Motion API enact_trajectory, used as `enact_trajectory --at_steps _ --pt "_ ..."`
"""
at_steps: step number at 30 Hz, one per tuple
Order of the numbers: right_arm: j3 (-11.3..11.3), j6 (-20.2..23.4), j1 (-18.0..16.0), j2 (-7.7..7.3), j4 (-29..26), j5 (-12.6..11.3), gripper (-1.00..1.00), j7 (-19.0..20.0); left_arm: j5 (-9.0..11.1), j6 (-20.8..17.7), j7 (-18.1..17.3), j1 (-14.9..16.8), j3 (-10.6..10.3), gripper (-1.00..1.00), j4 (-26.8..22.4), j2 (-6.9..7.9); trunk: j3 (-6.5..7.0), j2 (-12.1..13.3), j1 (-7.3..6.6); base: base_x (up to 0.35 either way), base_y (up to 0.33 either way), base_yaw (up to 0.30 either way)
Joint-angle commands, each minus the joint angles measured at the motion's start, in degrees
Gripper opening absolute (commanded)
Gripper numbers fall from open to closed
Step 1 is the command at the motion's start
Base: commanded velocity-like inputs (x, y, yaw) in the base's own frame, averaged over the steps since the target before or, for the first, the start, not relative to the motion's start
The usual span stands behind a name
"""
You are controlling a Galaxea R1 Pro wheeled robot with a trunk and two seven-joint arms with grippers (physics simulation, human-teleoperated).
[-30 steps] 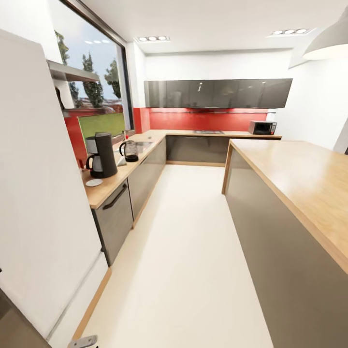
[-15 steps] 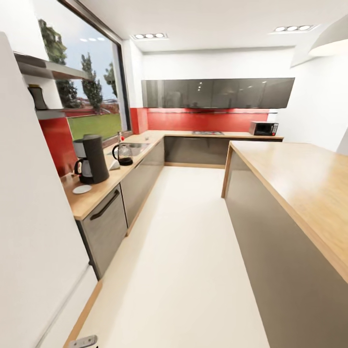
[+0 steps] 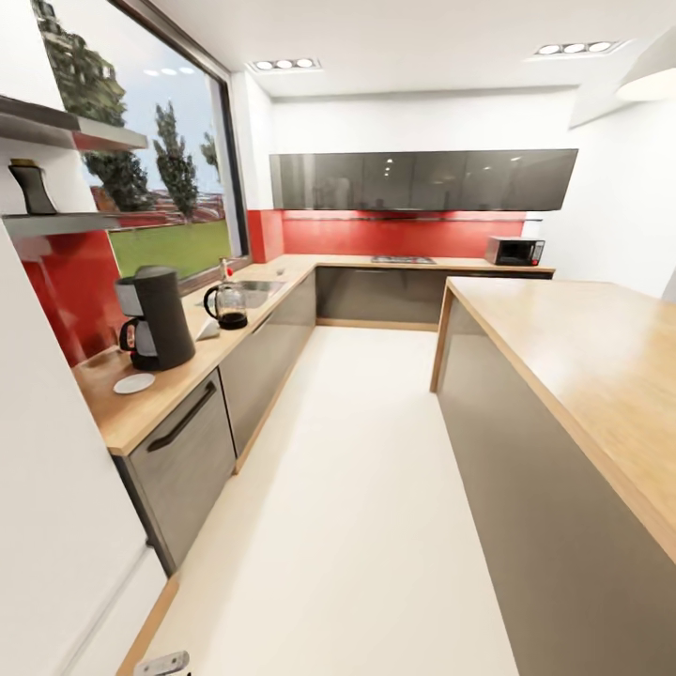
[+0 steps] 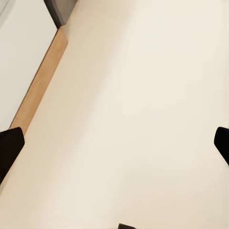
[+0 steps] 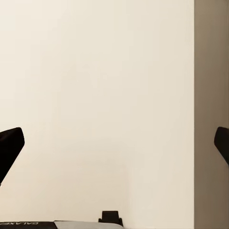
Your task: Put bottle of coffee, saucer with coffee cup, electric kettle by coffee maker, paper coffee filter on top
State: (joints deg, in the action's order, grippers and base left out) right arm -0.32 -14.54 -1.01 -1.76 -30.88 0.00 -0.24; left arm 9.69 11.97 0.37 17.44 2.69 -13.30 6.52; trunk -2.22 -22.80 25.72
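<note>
i'm steering the base up the aisle toward the kitchen bench on my left, and the way to do this well, i think, is pulling up square to the bench end where the coffee maker is standing, close enough for the shelf above. the bottle of coffee is sitting on the kitchen shelf, up and left of the coffee maker. the saucer is lying on the bench just in front of the coffee maker; the electric kettle is standing further along, toward the sink, with a small white piece beside it that may be the paper filter, though i'm not sure. the left claw is hanging with fingers spread wide over bare floor, and the right claw is likewise spread and empty, both well apart from the bottle.
</note>
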Motion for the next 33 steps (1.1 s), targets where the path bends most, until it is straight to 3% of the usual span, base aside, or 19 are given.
enact_trajectory --at_steps 1,33 --pt "0.0 -0.2 0.0 0.00 0.0 0.0 1.00 0.0 0.3 0.2 0.0 0.0 0.0 1.00 0.0 -0.01 -0.13 -0.1 0.07 0.338 -0.007 0.000" --pt "0.0 -0.1 -0.1 0.00 0.0 0.0 1.00 0.0 0.2 0.2 0.0 0.0 -0.1 1.00 0.1 -0.01 -0.13 -0.1 0.07 0.338 0.000 0.000"
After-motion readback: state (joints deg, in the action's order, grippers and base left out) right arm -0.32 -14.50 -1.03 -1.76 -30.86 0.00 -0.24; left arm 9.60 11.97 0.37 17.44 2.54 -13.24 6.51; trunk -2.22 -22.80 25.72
